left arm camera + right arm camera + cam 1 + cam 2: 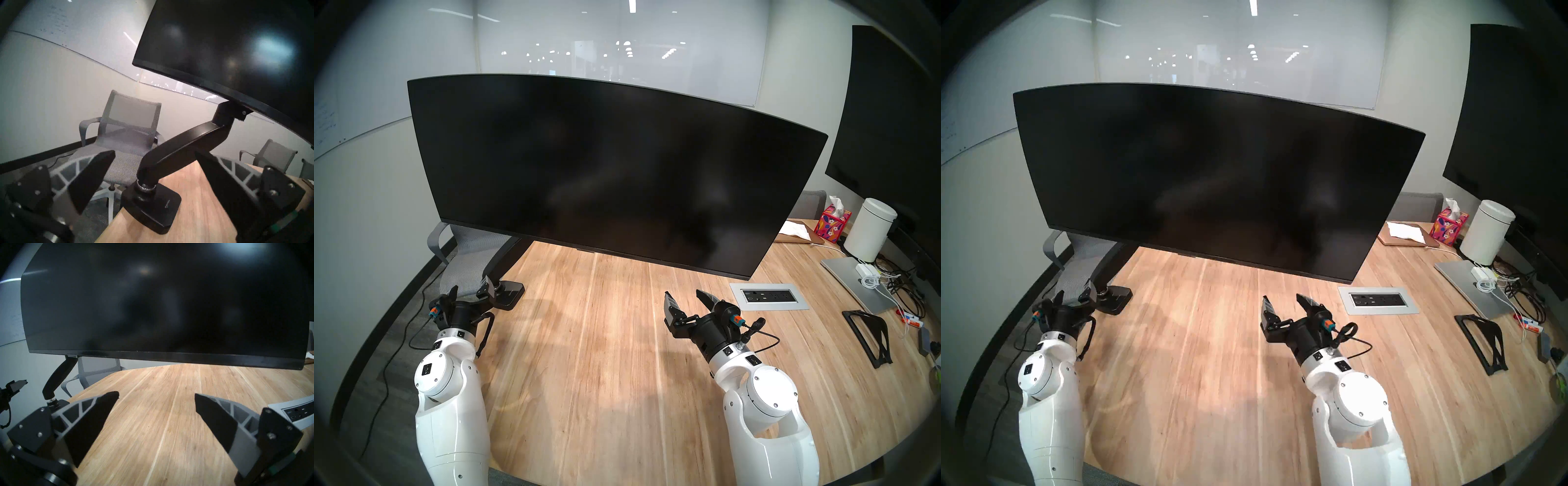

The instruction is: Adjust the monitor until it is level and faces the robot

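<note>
The wide, slightly curved black monitor (612,169) hangs over the wooden table (602,339) on a black arm mount (183,146). It is tilted, its left end higher than its right end, and the screen is dark. My left gripper (470,288) stands open near the table's left edge, just in front of the mount's clamp base (510,293), holding nothing. My right gripper (683,298) is open too, low over the table below the monitor's right half, empty. Both grippers are clear of the monitor (161,302).
A grey mesh chair (466,251) stands behind the table's left edge. A power socket panel (768,296) is set into the table at the right. Beyond it lie a laptop (857,281), cables, a black stand (870,336), a white canister (868,229) and a tissue box (831,225). A larger black screen (890,118) hangs on the right wall.
</note>
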### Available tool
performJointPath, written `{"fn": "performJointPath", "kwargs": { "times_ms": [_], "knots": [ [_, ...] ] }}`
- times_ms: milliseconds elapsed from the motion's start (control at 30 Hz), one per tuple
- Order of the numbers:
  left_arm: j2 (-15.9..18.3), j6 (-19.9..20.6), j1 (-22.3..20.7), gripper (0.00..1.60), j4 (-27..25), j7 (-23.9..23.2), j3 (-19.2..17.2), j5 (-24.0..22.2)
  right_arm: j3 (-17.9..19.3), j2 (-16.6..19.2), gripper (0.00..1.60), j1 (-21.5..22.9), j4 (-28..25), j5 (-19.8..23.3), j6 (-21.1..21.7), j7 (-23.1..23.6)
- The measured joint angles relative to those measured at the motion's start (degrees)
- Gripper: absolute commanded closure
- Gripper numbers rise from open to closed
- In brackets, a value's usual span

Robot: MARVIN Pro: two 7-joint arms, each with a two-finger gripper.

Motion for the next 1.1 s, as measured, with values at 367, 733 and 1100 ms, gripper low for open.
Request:
{"fn": "performJointPath", "kwargs": {
  "times_ms": [367, 733, 1100],
  "knots": [
    [0.2, 1.7, 0.4, 0.0, -0.5, -0.9, -0.4, -0.6, 0.0, 0.0, 0.0, 0.0, 0.0, 0.0, 0.0, 0.0],
    [0.2, 1.5, 0.2, 0.0, -0.6, -1.2, -0.5, -0.7, 0.0, 0.0, 0.0, 0.0, 0.0, 0.0, 0.0, 0.0],
    [0.2, 1.5, 0.0, 0.0, -0.6, -1.4, -0.5, -0.3, 0.0, 0.0, 0.0, 0.0, 0.0, 0.0, 0.0, 0.0]
  ]
}}
